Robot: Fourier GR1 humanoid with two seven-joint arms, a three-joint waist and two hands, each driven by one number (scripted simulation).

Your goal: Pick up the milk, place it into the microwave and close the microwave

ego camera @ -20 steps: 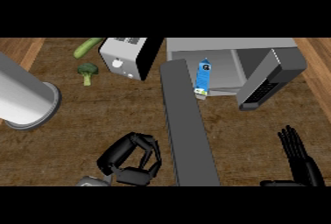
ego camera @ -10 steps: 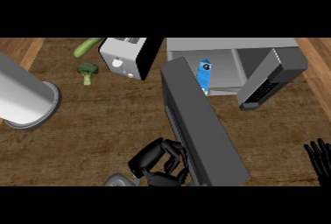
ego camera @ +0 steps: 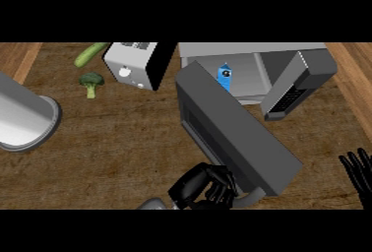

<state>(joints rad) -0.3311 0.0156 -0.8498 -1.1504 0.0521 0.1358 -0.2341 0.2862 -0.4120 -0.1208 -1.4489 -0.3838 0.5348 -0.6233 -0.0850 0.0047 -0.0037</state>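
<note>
The milk carton [ego camera: 224, 78], blue and white, lies on its side inside the microwave [ego camera: 254, 74] cavity, toward its left side. The microwave door [ego camera: 236, 130] is partly open and angled across the opening, its upper edge hiding the lower part of the carton. The control panel [ego camera: 291, 96] shows at the right of the cavity.

The left robot hand [ego camera: 203, 187] sits at the lower end of the door, fingers curled against the door's edge; whether they wrap around it cannot be told. The right robot hand [ego camera: 357, 170] shows at the right edge of the view, fingers straight and pointing up, released and holding nothing.

On the wooden tabletop [ego camera: 123, 142], a toaster [ego camera: 134, 64] stands just left of the microwave. A cucumber [ego camera: 91, 53] and a broccoli floret [ego camera: 91, 82] lie left of the toaster. A large grey cylinder [ego camera: 22, 120] occupies the left edge.
</note>
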